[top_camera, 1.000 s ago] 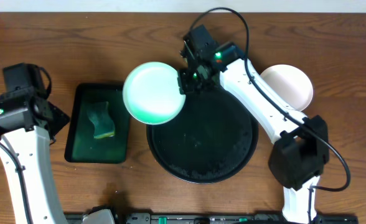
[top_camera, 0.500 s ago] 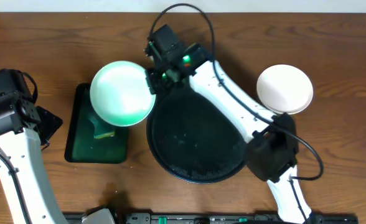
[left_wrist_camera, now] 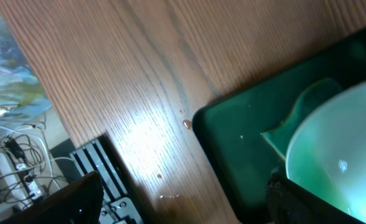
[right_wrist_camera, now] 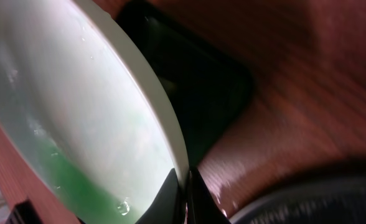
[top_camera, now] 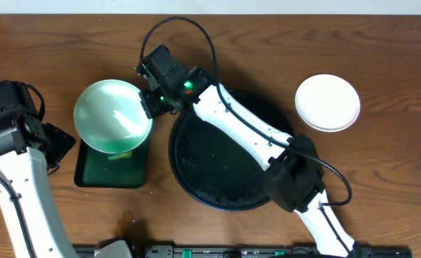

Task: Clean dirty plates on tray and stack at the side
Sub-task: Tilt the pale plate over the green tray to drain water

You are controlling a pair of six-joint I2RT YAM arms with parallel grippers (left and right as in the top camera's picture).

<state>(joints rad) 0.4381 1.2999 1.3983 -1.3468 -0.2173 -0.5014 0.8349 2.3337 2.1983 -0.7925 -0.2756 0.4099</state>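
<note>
The right gripper (top_camera: 152,102) is clamped on the smeared plate (top_camera: 114,118) by its rim, over the green tray (top_camera: 89,172) just left of the black tray (top_camera: 232,168). The left gripper (top_camera: 56,143) hangs farther left, jaws wide apart and empty; I'd say scrubbing comes next, so it must fetch the sponge (left_wrist_camera: 298,115)

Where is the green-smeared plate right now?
In the overhead view the green-smeared plate hangs over the small green tray, left of the round black tray, rim pinched by the right end effector.
</note>
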